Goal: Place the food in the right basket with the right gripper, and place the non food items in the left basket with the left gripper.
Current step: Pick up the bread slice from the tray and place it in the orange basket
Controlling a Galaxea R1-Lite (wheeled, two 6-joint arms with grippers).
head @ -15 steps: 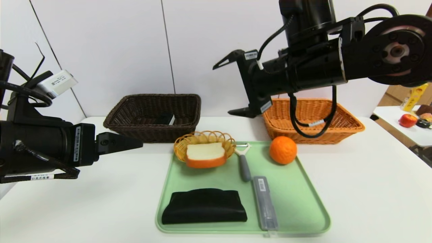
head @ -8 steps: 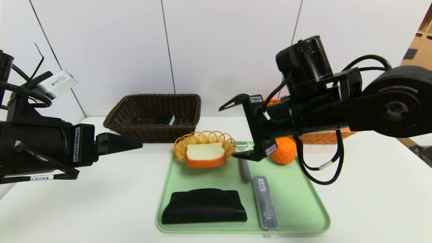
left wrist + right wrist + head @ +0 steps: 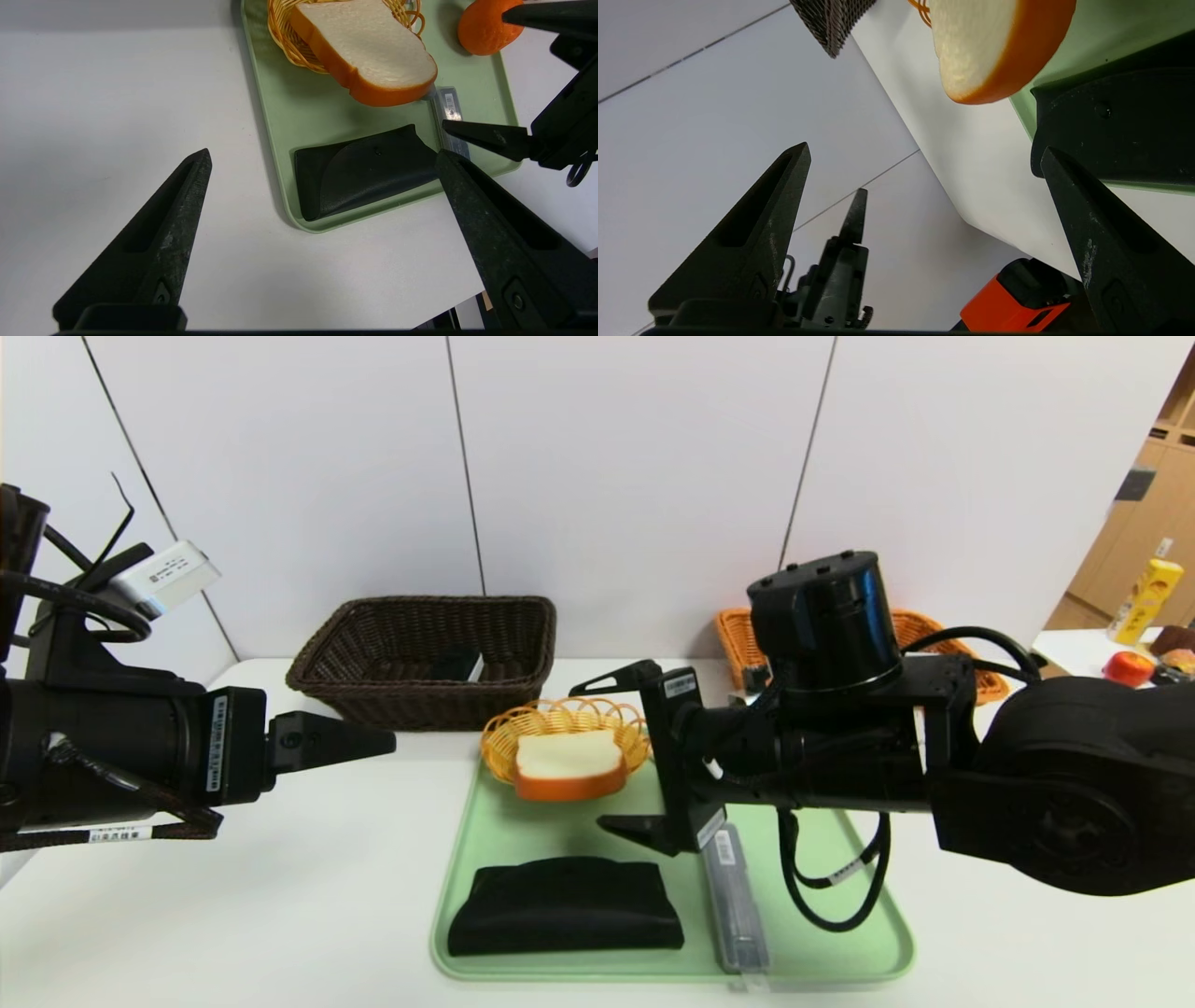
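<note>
My right gripper (image 3: 607, 756) is open and empty, hanging over the green tray (image 3: 840, 868) just right of the bread slice (image 3: 568, 765); it also shows open in the right wrist view (image 3: 924, 147). The orange (image 3: 486, 28) and the peeler are hidden behind it in the head view. The black pouch (image 3: 565, 919) and grey barcode case (image 3: 738, 905) lie at the tray's front. My left gripper (image 3: 378, 743) hovers open and empty left of the tray. The dark brown left basket (image 3: 373, 644) stands behind. The orange-tan right basket (image 3: 733, 635) is mostly hidden behind the arm.
The bread leans in a small round yellow basket (image 3: 560, 719) on the tray's far left corner. A dark and white item (image 3: 460, 665) lies in the left basket. A side table at far right holds a red apple (image 3: 1128, 667) and a yellow bottle (image 3: 1144, 597).
My right arm has come down and forward from above the orange-tan basket to low over the tray, its gripper still open. It now hides the orange and peeler. The left arm has barely moved.
</note>
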